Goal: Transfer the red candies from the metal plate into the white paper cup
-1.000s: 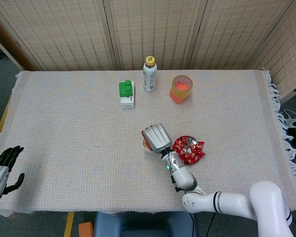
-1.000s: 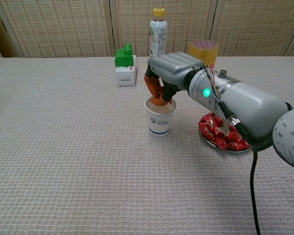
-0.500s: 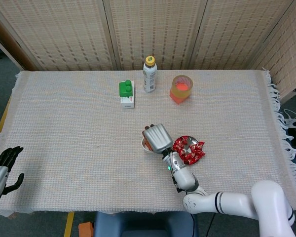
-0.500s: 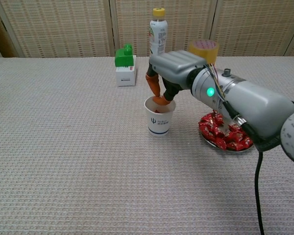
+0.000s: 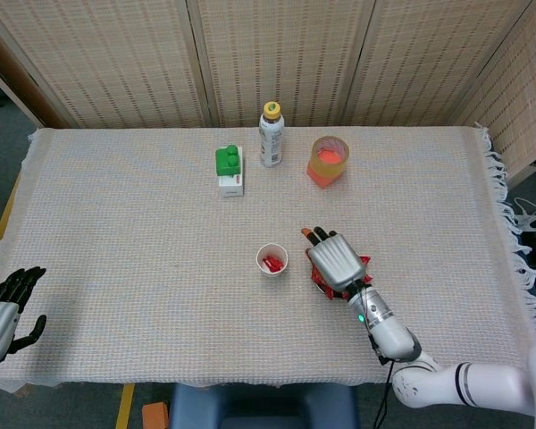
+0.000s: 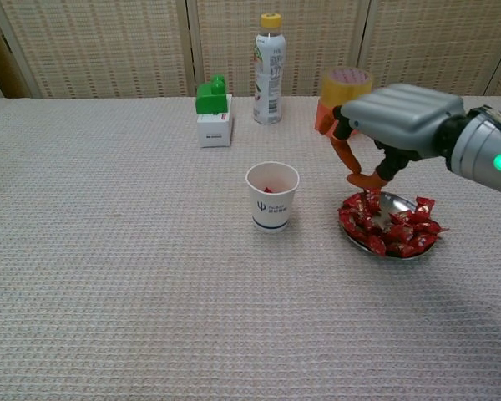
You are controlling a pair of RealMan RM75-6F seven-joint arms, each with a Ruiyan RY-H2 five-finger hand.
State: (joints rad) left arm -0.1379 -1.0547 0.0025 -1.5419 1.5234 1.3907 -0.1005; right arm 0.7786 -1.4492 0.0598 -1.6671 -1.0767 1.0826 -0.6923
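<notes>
We see open woven cloth on the worktop (image 6: 134,276) between the white paper cup (image 6: 272,196) and the round metal plate of red candies (image 6: 390,225). Our right hand (image 6: 390,125) hovers above the plate. Behind stand the green-topped white box (image 6: 212,112), the yellow-capped plastic bottle (image 6: 269,57) and the yellow tape roll on an orange block, well apart from the paper cup.

Both views are evenly and fairly brightly lit, with soft diffuse light from above and no hard glare. Shadows are faint: a soft one lies on the woven tablecloth (image 6: 134,276) just beneath the metal plate (image 6: 390,252) and near the white paper cup (image 6: 272,196). The chest view is sharp up close, and a green indicator light glows on the right forearm. The head view shows slight bending of straight lines toward its edges, and its near corners are dimmer.
</notes>
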